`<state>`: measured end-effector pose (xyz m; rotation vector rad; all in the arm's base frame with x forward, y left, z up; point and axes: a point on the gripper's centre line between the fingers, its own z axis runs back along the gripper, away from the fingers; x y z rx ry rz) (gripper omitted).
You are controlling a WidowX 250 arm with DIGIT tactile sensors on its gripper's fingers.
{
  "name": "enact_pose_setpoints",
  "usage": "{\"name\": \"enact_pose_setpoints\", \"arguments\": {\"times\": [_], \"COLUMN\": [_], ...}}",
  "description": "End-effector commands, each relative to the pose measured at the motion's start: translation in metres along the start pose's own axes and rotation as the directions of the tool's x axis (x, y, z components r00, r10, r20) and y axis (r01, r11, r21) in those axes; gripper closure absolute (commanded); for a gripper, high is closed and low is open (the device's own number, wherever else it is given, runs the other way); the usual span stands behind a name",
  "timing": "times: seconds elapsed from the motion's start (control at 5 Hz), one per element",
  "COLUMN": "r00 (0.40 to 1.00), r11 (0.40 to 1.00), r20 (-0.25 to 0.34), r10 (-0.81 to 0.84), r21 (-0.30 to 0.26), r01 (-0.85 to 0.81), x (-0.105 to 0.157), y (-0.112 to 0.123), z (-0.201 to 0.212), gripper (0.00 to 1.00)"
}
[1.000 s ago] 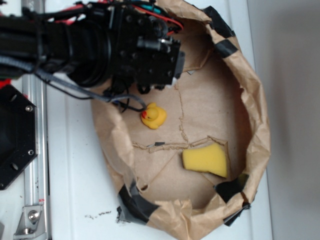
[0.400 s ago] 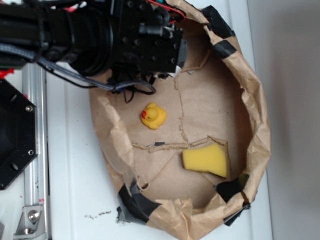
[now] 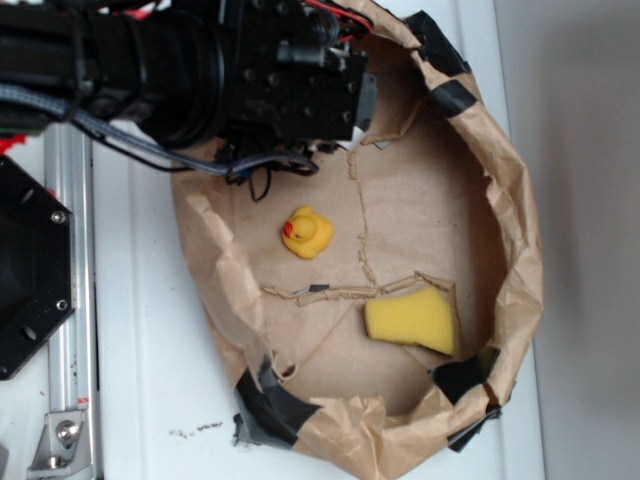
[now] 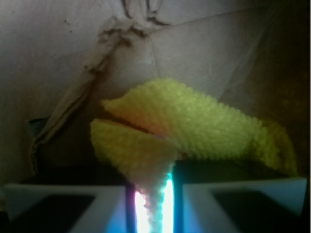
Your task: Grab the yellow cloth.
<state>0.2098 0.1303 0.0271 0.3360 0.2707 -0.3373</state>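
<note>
In the wrist view the yellow cloth (image 4: 194, 126), a bright terry towel with folds, hangs in front of the camera over the brown paper floor. A pinched strip of it runs down between the two pale fingers (image 4: 73, 208), and my gripper (image 4: 153, 204) is shut on it. In the exterior view the black arm and gripper body (image 3: 300, 80) cover the top left of the paper-lined basin (image 3: 520, 230); the cloth itself is hidden under them there.
A small yellow rubber duck (image 3: 307, 232) sits on the paper below the gripper. A yellow sponge block (image 3: 412, 320) lies toward the lower right. The basin's crumpled paper walls are taped with black strips (image 3: 270, 405). A metal rail (image 3: 70, 330) runs along the left.
The arm has shifted upward in the exterior view, away from the duck, uncovering more paper and the dangling cable. Duck and sponge have not moved.
</note>
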Motion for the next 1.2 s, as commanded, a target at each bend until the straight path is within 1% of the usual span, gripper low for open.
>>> {"name": "enact_pose_setpoints", "arguments": {"times": [0.0, 0.2, 0.4, 0.6, 0.8, 1.0], "r00": [0.967, 0.816, 0.688, 0.529, 0.521, 0.539], "r11": [0.988, 0.896, 0.843, 0.774, 0.76, 0.763], "r20": [0.202, 0.374, 0.489, 0.588, 0.565, 0.548], "r10": [0.156, 0.441, 0.537, 0.611, 0.64, 0.639], "r21": [-0.042, -0.236, -0.285, -0.306, -0.37, -0.368], "r01": [-0.151, -0.376, -0.456, -0.554, -0.534, -0.531], "x": [0.002, 0.028, 0.03, 0.018, 0.017, 0.017], "y": [-0.006, -0.016, -0.04, -0.031, -0.023, -0.021], "z": [0.044, 0.115, 0.184, 0.219, 0.213, 0.204], "gripper": [1.0, 1.0, 1.0, 1.0, 1.0, 1.0]}}
